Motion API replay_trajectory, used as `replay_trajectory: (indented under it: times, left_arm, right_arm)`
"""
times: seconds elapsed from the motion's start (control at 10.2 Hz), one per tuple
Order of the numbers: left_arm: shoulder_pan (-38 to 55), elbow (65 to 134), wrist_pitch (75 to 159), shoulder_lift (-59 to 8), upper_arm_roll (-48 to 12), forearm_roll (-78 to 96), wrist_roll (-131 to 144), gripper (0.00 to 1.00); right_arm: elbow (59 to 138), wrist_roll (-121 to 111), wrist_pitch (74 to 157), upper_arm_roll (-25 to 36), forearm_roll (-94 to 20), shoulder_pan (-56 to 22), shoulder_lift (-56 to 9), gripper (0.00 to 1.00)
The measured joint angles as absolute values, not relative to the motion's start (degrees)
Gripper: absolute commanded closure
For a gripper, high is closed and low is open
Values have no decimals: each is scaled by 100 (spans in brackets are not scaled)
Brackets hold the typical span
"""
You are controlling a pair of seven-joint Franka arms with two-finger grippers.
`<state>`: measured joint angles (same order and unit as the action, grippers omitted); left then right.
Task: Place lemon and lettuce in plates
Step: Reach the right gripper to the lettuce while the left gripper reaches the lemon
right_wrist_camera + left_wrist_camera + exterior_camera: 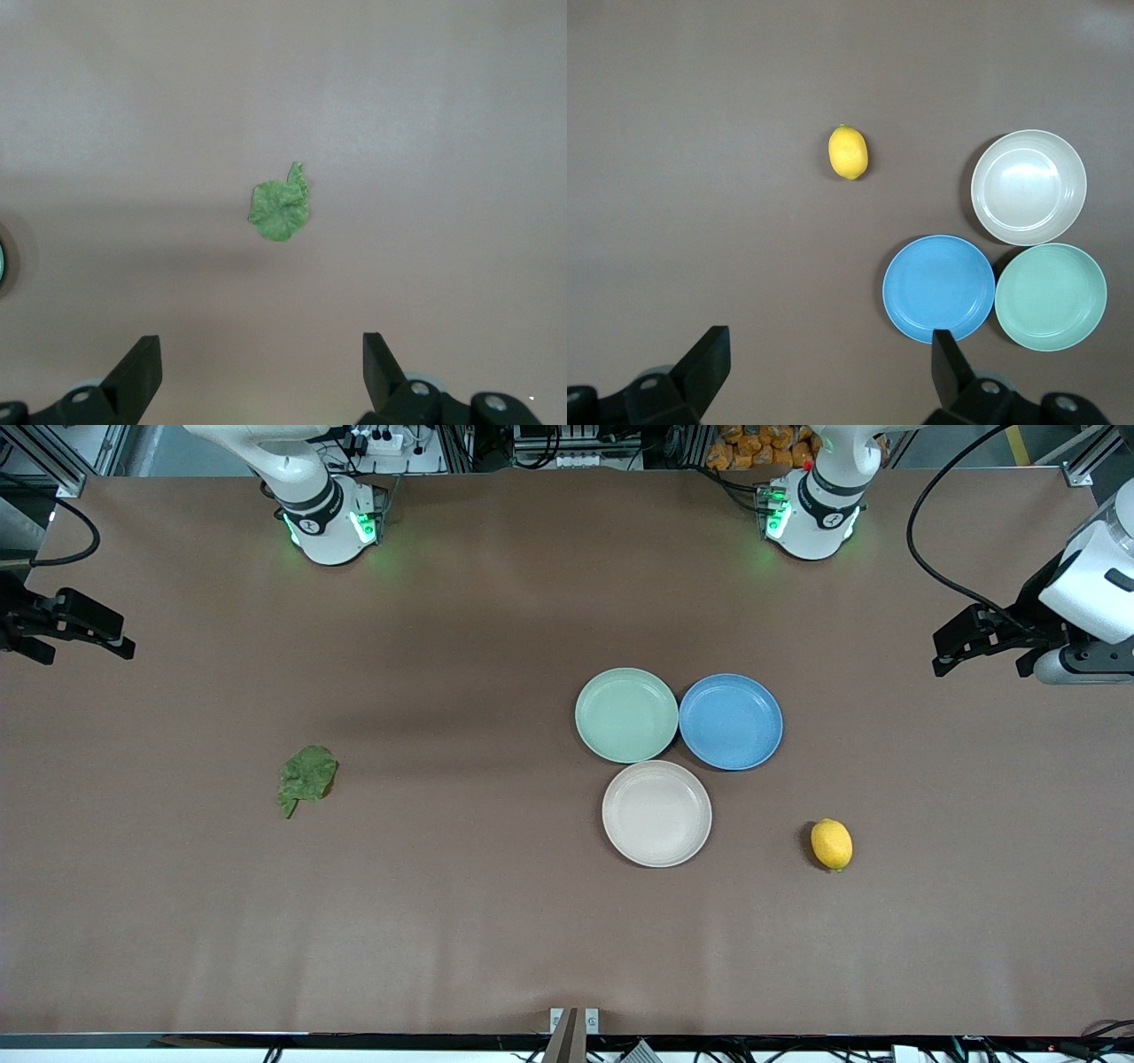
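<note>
The lemon [831, 843] lies on the table [443, 921] near the beige plate [656, 813], toward the left arm's end; the lettuce [306, 777] well apart, toward the right arm's end. The mint plate [626, 715] touches the blue plate [731, 721]. Left gripper [946, 654] and right gripper [120, 642] wait, wide open, empty.

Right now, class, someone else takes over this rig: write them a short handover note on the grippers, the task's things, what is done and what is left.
Left gripper: open, empty, waiting at the left arm's end of the table.
Right gripper: open, empty, waiting at the right arm's end.
Lemon: on the table, apart from the beige plate, toward the left arm's end.
Lettuce: flat on the table toward the right arm's end.
Mint plate and beige plate: both empty, clustered with a blue plate.
Done: nothing.
Left: lemon into one plate, lettuce into the other.
</note>
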<state>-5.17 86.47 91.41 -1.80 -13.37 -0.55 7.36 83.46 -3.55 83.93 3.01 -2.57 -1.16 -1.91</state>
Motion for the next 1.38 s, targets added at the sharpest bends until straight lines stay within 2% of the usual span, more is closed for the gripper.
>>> replay_trajectory:
  times: [0.59, 0.98, 1.18, 1.38]
  left_arm:
    - [-517, 8647, 9126, -240, -1329, -64, 736, 0]
    - [-521, 8648, 9128, -745, -1319, -67, 736, 0]
    - [-526, 8649, 9333, -986, -1319, -67, 736, 0]
    - [-527, 8693, 9627, -1218, -1316, -67, 736, 0]
  right_arm:
    - [8346, -355, 8390, 245, -257, -32, -187, 0]
    - [8512, -355, 8514, 107, -257, 61, -200, 0]
    - [9281, -355, 9252, 107, -257, 66, -274, 0]
    - [10362, -355, 10401, 97, -257, 69, -548, 0]
